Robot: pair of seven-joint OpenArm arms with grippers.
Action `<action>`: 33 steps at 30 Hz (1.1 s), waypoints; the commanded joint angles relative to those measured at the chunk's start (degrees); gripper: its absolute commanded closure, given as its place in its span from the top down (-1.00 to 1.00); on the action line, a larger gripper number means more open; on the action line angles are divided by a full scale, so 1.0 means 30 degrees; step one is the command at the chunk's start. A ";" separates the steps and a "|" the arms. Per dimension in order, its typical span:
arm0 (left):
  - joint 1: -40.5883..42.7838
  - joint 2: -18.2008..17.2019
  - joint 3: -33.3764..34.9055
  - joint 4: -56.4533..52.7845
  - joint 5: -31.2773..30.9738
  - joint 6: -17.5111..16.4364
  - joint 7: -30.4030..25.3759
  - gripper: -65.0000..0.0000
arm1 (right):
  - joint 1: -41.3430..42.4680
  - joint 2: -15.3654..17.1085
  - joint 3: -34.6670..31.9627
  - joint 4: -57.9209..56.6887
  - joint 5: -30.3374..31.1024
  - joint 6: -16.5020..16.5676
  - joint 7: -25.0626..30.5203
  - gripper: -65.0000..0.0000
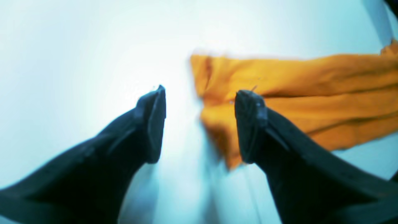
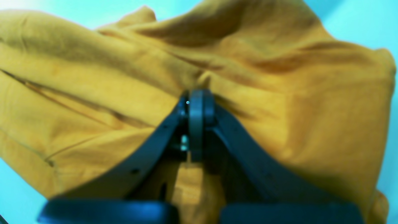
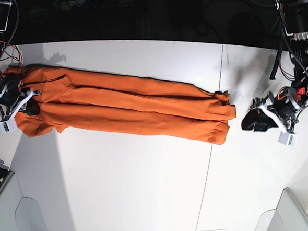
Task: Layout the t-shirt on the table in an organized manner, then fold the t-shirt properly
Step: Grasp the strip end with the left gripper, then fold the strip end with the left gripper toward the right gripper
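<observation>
The orange t-shirt [image 3: 127,109] lies stretched into a long, narrow band across the white table [image 3: 122,191], with lengthwise folds. My right gripper [image 3: 29,105] sits at the band's left end in the base view. In the right wrist view it [image 2: 197,96] is shut on a bunched pinch of the t-shirt [image 2: 279,109]. My left gripper [image 3: 252,121] is moving above the table just past the band's right end, apart from it. In the left wrist view it [image 1: 200,102] is open with nothing between its fingers, and the t-shirt's end [image 1: 295,84] lies on the table [image 1: 77,46] just beyond the fingertips.
A thin dark seam [image 3: 219,90] crosses the table near the shirt's right end. Dark floor and cables [image 3: 137,12] lie beyond the far edge. Grey panels sit at the near left corner [image 3: 3,213] and the near right corner [image 3: 301,211].
</observation>
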 commanded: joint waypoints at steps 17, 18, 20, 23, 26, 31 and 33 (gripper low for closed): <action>0.1304 0.5406 -0.0561 -0.0058 0.1443 0.0605 -0.2703 0.34 | 0.0299 0.0364 0.0131 0.0270 0.0328 -0.0073 -0.0138 -1.00; 0.0969 0.5501 -0.0386 -0.0240 0.1931 0.0787 -0.2900 0.34 | 0.0299 0.0364 0.0131 0.0270 0.0328 -0.0073 -0.0270 -1.00; 0.0182 0.5617 -0.0146 -0.0925 0.2543 0.1027 -0.3126 0.34 | 0.0291 0.0364 0.0131 0.0270 0.0335 -0.0073 -0.0619 -1.00; -0.1086 0.5683 -0.0036 -0.2441 0.3155 0.1217 -0.3366 0.34 | 0.0291 0.0372 0.0131 0.0270 0.0474 -0.0073 -0.0911 -1.00; -0.2171 0.5654 -0.0036 -0.3475 0.3738 0.1501 -0.3373 0.34 | 0.0299 0.0379 0.0131 0.0270 0.0685 -0.0066 -0.0911 -1.00; -0.3228 0.5654 -0.0036 -0.3599 0.4758 0.1494 -0.3519 0.34 | 0.0299 0.0364 0.0131 0.0270 0.1195 -0.0066 -0.0969 -1.00; -0.3592 0.5661 0.0007 -0.3701 0.5180 0.1501 -0.3592 0.34 | 0.0299 0.0357 0.0131 0.0270 0.1341 -0.0058 -0.0991 -1.00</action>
